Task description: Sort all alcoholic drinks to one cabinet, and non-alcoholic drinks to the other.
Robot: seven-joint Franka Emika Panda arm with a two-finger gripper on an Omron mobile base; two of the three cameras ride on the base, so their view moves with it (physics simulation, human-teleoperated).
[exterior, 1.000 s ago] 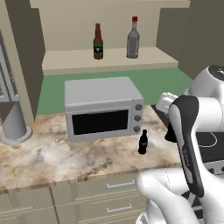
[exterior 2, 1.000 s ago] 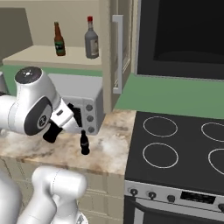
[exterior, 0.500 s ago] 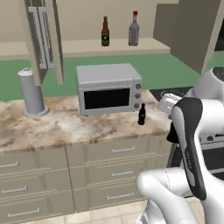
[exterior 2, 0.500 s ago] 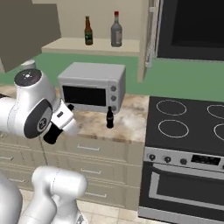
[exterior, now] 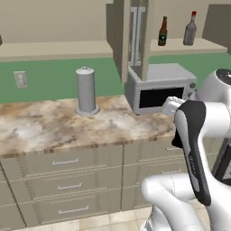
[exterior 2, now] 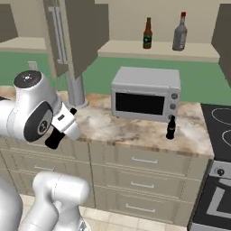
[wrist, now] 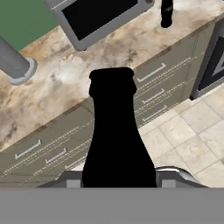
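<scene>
Black cola bottle (wrist: 116, 131) sits pinched in the gripper (wrist: 118, 175) jaws. Another cola bottle (exterior 2: 171, 127) stands by the microwave (exterior 2: 145, 94). Grey canister (exterior: 86, 91) stands nearby.

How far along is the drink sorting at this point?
The beer bottle and the grey bottle already stand together on the open cabinet shelf. One cola bottle is in the gripper, not yet in any cabinet. The second cola bottle waits on the counter by the microwave.
</scene>
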